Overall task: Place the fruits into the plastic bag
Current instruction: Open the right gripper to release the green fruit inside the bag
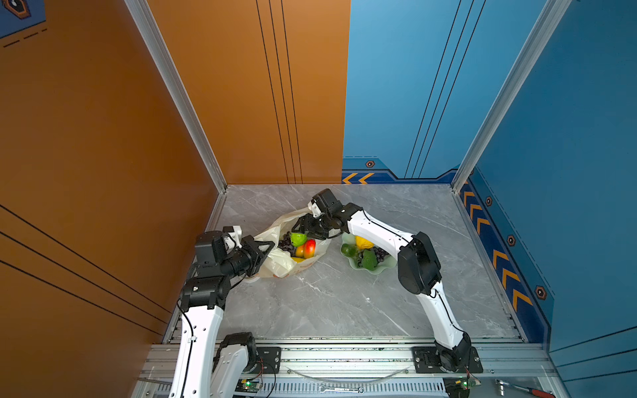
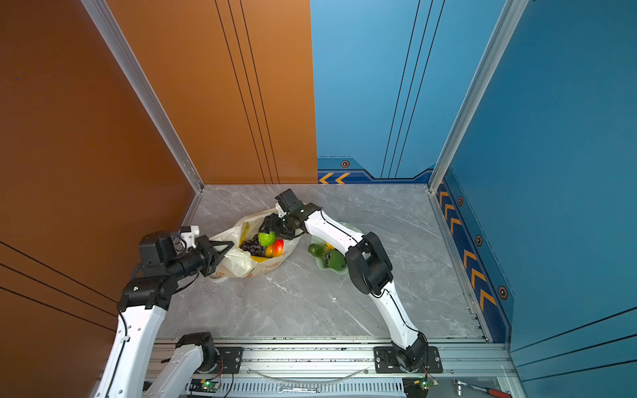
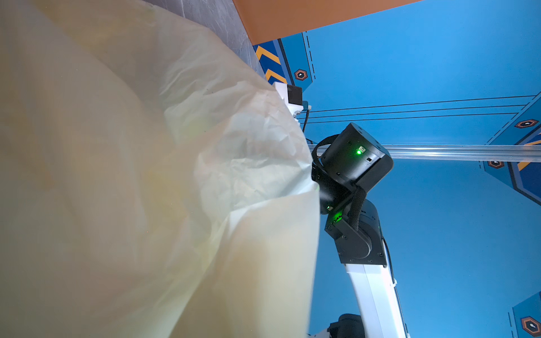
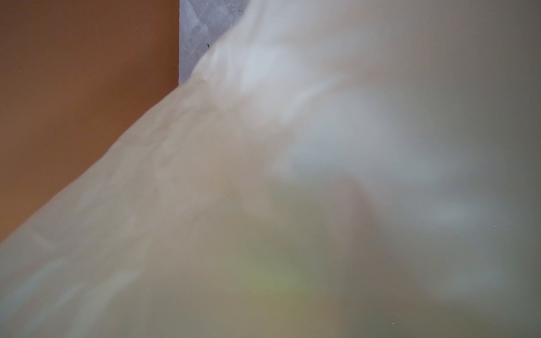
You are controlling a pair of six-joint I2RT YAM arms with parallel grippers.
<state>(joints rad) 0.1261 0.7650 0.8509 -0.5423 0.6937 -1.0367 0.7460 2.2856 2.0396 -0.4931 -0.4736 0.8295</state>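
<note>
Film this thin should crumple and slip, so my left hand (image 1: pixel 267 245) is clenched on the plastic bag (image 1: pixel 275 265) at its left rim, mid-frame in a top view. Fruits (image 1: pixel 305 248) inside look light, hard and prone to roll. More lie in the dish (image 1: pixel 386 269) to the right. My right hand (image 1: pixel 303 229) hangs over the bag's mouth, and I cannot tell whether it is parted.

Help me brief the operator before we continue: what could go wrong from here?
1. The left gripper pinches the thin rim of the plastic bag; if the film slips, the mouth may collapse shut.
2. The right gripper sits in the bag's mouth beside the green fruit, film filling its wrist view; pulling out could snag and drag the bag.
3. The right arm crosses close over the green dish, which holds more fruit; a low swing might knock it.
</note>
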